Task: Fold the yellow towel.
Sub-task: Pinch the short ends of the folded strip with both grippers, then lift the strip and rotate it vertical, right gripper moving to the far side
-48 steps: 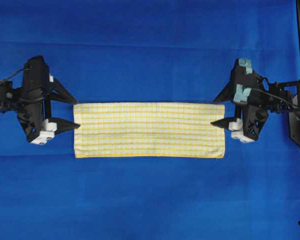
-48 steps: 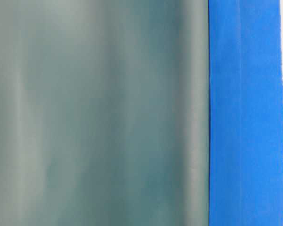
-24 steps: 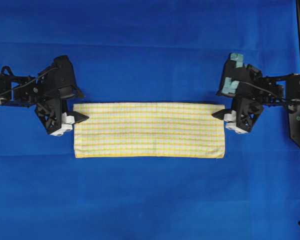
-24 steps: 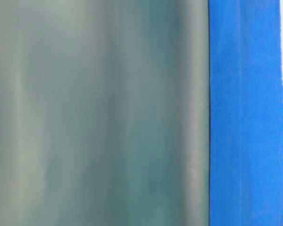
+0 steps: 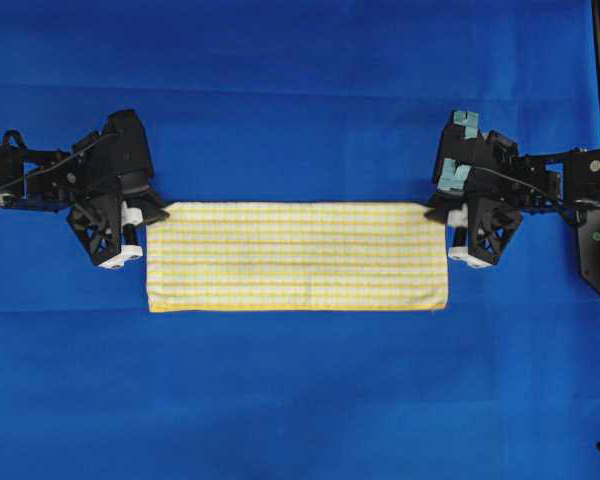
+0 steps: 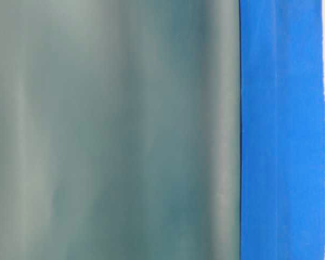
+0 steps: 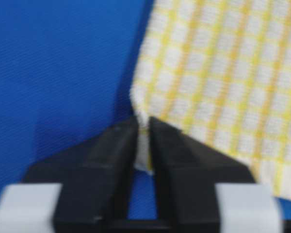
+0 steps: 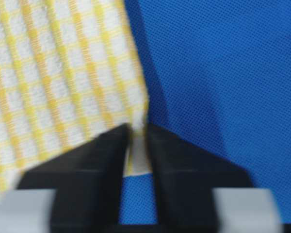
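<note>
While the yellow towel [image 5: 297,257] lies flat as a long strip across the middle of the blue tablecloth [image 5: 300,100], each arm has a far corner of it pinched. The left gripper [image 7: 143,133] has its black fingers [image 7: 111,145] drawn narrow on the towel's far-left corner, cloth showing in the slit between them. The right gripper [image 8: 136,138] clamps the far-right corner the same way. The table-level view shows only a blurred grey-green surface [image 6: 114,130] beside a strip of blue

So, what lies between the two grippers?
The yellow towel spans it in the overhead view, its far corners pinched by the left gripper and right gripper.
</note>
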Tool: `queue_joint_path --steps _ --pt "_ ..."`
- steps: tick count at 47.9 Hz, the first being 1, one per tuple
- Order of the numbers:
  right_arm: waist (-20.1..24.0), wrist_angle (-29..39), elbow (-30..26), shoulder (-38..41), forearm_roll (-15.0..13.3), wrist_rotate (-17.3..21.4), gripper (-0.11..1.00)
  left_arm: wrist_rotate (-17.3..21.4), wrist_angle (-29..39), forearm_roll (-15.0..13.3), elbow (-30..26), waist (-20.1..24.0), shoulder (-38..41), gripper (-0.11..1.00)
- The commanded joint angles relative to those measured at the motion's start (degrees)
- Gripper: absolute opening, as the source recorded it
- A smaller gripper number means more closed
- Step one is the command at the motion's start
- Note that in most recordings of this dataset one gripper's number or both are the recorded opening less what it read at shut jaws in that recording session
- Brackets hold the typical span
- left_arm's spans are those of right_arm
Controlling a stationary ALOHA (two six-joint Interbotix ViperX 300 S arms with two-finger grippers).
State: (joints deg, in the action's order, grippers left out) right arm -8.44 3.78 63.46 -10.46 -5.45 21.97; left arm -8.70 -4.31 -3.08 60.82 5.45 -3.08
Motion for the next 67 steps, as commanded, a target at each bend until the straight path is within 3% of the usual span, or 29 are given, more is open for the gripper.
queue_joint_path --steps 1,3,12,33,43,56,67 --pt "0.18 -0.35 -1.05 -0.44 -0.18 -0.26 0.07 0.26 1.67 0.09 -0.09 -0.26 -0.35 0.03" --pt "0.18 -0.53 -1.05 -0.53 -0.26 -0.26 0.02 0.26 2.11 0.09 -0.18 -0.26 -0.44 0.03" --pt "0.18 -0.18 -1.23 -2.29 -0.18 -0.18 0.02 0.44 4.04 0.18 -0.44 -0.26 -3.34 0.03" --pt "0.18 10.46 -5.1 -14.68 -0.35 -0.18 0.02 0.35 12.39 0.18 -1.49 -1.93 -23.03 0.03" --pt "0.09 11.95 -5.63 -18.98 -0.35 -0.18 0.02 0.18 16.44 0.09 -0.7 -2.46 -30.32 0.03" --pt "-0.18 11.25 -6.94 -16.52 -0.44 -0.09 0.02 -0.44 15.03 0.09 -0.44 -2.9 -30.32 0.03" --pt "-5.19 10.63 -10.46 -12.3 -3.16 -0.09 0.02 -1.23 6.24 -0.09 -1.32 -8.79 -26.89 0.03"
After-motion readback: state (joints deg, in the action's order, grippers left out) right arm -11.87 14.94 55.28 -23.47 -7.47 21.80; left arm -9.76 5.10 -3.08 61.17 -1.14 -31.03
